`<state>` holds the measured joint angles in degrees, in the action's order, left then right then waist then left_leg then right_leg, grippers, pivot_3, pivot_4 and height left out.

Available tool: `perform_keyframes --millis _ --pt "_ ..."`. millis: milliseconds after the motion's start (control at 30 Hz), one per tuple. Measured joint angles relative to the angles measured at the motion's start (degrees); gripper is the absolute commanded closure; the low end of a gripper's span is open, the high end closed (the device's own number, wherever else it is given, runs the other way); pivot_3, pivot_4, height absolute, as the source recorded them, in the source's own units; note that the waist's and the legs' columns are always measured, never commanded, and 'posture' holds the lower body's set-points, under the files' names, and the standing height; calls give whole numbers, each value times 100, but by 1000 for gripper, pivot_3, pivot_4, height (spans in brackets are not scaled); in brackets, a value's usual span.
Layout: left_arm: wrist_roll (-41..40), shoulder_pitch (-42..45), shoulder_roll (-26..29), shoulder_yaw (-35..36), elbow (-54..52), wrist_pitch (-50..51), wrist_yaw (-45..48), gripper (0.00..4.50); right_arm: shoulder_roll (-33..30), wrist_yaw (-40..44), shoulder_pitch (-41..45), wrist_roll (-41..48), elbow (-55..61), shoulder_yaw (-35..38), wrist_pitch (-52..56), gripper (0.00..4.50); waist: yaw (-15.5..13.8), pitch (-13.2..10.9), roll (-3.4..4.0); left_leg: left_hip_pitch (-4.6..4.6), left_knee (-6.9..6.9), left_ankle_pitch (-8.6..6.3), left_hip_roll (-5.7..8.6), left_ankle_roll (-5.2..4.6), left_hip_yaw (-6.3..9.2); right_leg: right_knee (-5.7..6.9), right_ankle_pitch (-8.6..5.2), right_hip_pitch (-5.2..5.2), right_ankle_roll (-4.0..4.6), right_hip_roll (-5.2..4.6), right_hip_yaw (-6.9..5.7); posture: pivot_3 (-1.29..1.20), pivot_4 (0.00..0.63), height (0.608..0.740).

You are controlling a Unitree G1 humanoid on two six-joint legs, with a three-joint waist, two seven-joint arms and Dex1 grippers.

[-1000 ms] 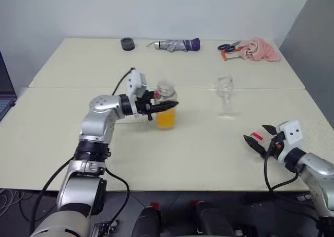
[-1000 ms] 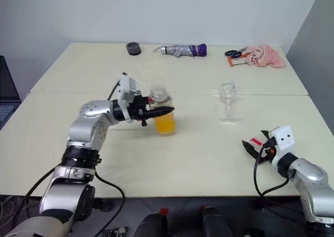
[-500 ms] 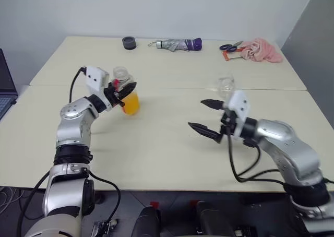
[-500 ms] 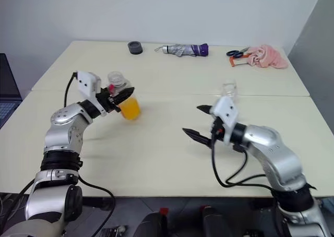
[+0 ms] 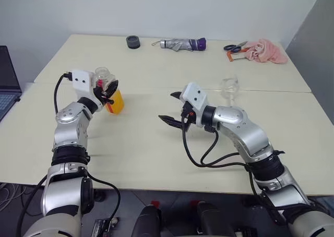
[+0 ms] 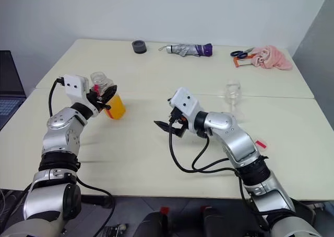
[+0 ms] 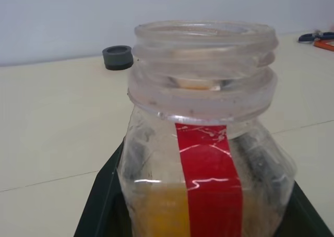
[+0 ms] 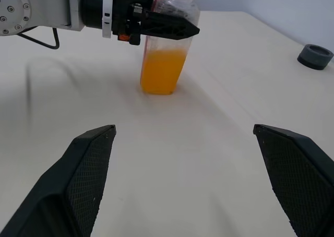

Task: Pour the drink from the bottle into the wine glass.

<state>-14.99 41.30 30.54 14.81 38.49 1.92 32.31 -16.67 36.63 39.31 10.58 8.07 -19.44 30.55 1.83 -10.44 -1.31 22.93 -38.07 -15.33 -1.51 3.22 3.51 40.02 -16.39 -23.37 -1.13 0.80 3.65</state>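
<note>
The bottle (image 5: 108,91) is clear, with a red label strip (image 7: 209,185), and its mouth is open with no cap on it. It stands at the table's left, and the orange drink (image 5: 115,103) fills its lower part. My left gripper (image 5: 110,86) is shut on the bottle's upper body, its black fingers (image 8: 167,25) on either side. At the table's middle my right gripper (image 5: 168,106) hangs open and empty, pointing toward the bottle, well apart from it. The wine glass (image 5: 229,88) stands upright behind my right forearm.
Along the far edge lie a black ring (image 5: 133,41), a folded umbrella (image 5: 180,44), scissors (image 5: 235,48) and a pink cloth (image 5: 263,50). A laptop (image 5: 8,83) sits past the left edge. A small red piece (image 6: 261,144) lies by my right arm.
My left gripper has carried the bottle leftward across the table. My right arm has swung from the front right corner to the table's middle, still open.
</note>
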Motion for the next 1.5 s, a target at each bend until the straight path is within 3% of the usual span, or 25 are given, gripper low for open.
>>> perform_keyframes --millis 267,500,1167,1300,1500 --pt "41 -84 -54 19 32 -48 -150 13 23 60 -8 -60 31 2 -1 0 2 0 0 -2 -1 0 0 0 0 3 1 0 1 4 -1 0 150 740" --pt "126 -440 -60 -47 -89 -120 -185 13 -111 140 -212 -55 308 4 32 0 1 0 -1 0 0 0 -2 0 4 2 1 0 1 2 -1 0 150 740" --pt "231 -2317 -101 83 -2162 38 -1043 13 -550 184 -1190 -27 1240 28 462 0 -1 1 -2 -5 1 0 -10 0 10 0 0 7 0 -4 -1 0 150 740" --pt "-205 -3150 -36 153 -3275 399 -674 13 -588 -12 -1523 213 1561 598 853 0 0 1 -2 -5 4 0 -13 1 10 -3 0 8 0 -11 4 0 150 740" --pt "-1159 -4303 739 -216 -4935 1546 927 13 -523 -722 -1443 784 1699 2090 1968 0 -6 -1 2 -13 9 1 -9 2 10 -2 -2 15 -1 7 1 0 150 740"
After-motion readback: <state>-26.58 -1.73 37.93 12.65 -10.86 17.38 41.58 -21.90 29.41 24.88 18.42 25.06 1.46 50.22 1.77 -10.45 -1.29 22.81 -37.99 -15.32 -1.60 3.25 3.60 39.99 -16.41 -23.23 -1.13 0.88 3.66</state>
